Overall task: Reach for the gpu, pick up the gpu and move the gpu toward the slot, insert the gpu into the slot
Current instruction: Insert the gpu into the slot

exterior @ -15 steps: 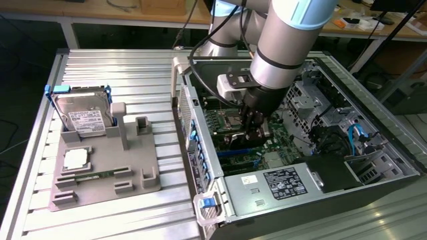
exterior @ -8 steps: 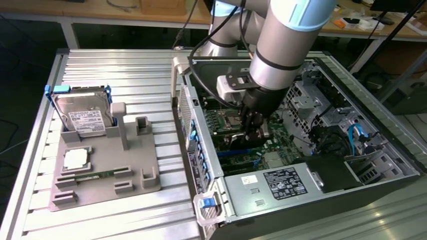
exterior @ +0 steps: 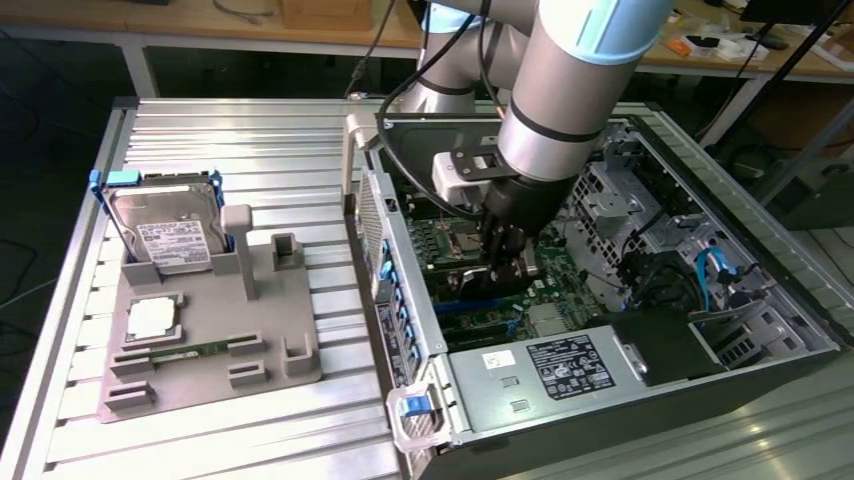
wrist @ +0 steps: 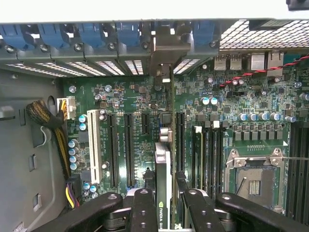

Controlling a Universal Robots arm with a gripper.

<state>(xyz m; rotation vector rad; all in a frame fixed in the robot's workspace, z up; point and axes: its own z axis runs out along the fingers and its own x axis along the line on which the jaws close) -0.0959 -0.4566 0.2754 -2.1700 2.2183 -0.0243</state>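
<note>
My gripper (exterior: 507, 262) reaches down into the open computer case (exterior: 414, 330) over the green motherboard (wrist: 241, 101). It is shut on the gpu (wrist: 163, 166), a thin dark card seen edge-on between the two black fingers (wrist: 143, 208). The card's silver bracket (wrist: 164, 53) sits at the case's rear wall, among the blue slot clips. The card's edge runs right alongside a long black slot (wrist: 180, 140). I cannot tell whether it touches that slot. In the exterior view the gpu (exterior: 483, 282) shows as a dark strip just below the fingers.
Two more long black slots (wrist: 129, 145) and a white one (wrist: 92, 145) lie beside the card. The empty processor socket (wrist: 253, 179) is on the other side. Outside the case, a hard drive (exterior: 167, 235) stands in a grey fixture (exterior: 214, 350). A power supply (exterior: 561, 365) fills the case's near end.
</note>
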